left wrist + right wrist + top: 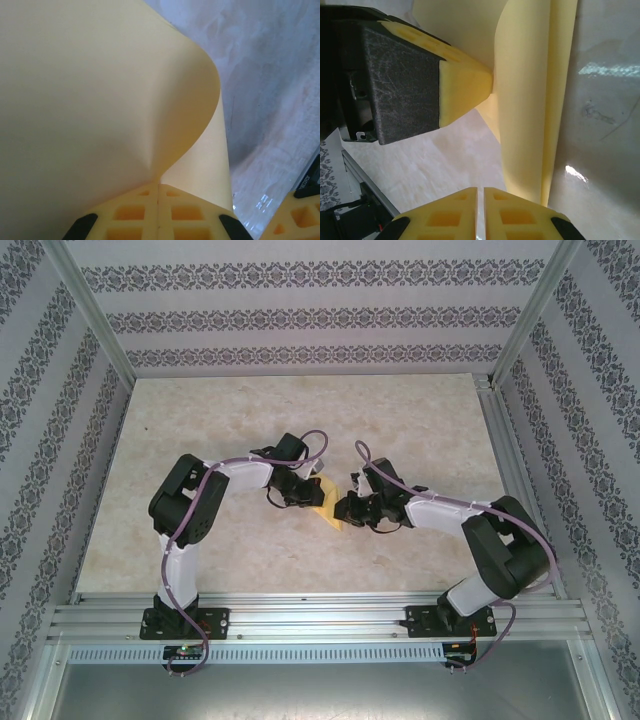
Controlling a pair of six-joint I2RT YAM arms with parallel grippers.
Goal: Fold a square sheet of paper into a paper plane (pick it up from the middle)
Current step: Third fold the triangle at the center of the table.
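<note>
The square sheet of paper (100, 100), pale yellow, rises in a curl from the tips of my left gripper (159, 185), which is shut on its lower part. From above, the sheet (328, 508) shows as a small yellow strip between the left gripper (305, 495) and the right gripper (345, 508), near the table's middle. In the right wrist view the paper (530, 100) hangs as a tall curved band pinched by the left gripper's yellow fingertips (470, 85). My right gripper (481, 189) has its jaws together with a thin slit, just left of the paper's lower edge, and nothing shows between them.
The pale marbled table (300, 410) stretches behind and to both sides of the grippers. An aluminium rail (320, 615) runs along the near edge by the arm bases. Patterned walls (300, 320) and metal posts close in the back and sides.
</note>
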